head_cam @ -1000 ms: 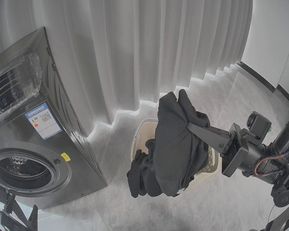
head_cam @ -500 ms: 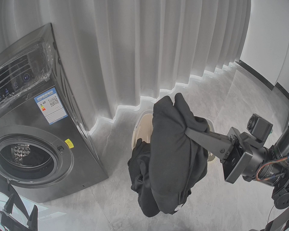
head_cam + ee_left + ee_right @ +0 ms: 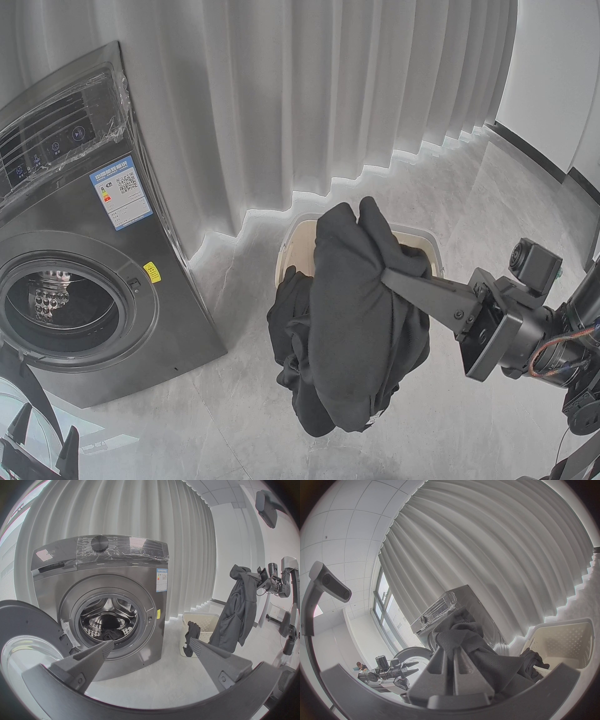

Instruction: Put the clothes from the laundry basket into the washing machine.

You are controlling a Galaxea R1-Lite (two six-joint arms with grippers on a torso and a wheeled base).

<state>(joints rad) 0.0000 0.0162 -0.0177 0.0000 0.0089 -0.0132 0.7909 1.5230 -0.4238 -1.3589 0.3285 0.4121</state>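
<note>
My right gripper [image 3: 390, 275] is shut on a black garment [image 3: 356, 325], which hangs in the air in front of the cream laundry basket [image 3: 289, 240]. In the right wrist view the fingers [image 3: 453, 658] pinch a fold of that garment [image 3: 462, 633]. A second dark piece [image 3: 191, 636] is draped over the basket's rim [image 3: 200, 615]. The grey washing machine [image 3: 94, 206] stands on the left with its drum [image 3: 59, 306] uncovered; some dark cloth [image 3: 112, 633] lies inside. My left gripper [image 3: 150, 645] is open and holds nothing, low in front of the machine.
The machine's round door [image 3: 28, 636] is swung open beside the left gripper. White curtains [image 3: 300, 94] hang behind the machine and basket. Bare grey floor [image 3: 225, 400] lies between the machine and the basket.
The whole head picture has shifted, so the camera moved; the washing machine now sits farther right and higher. The right gripper still holds the black garment, which hangs slightly lower in the picture.
</note>
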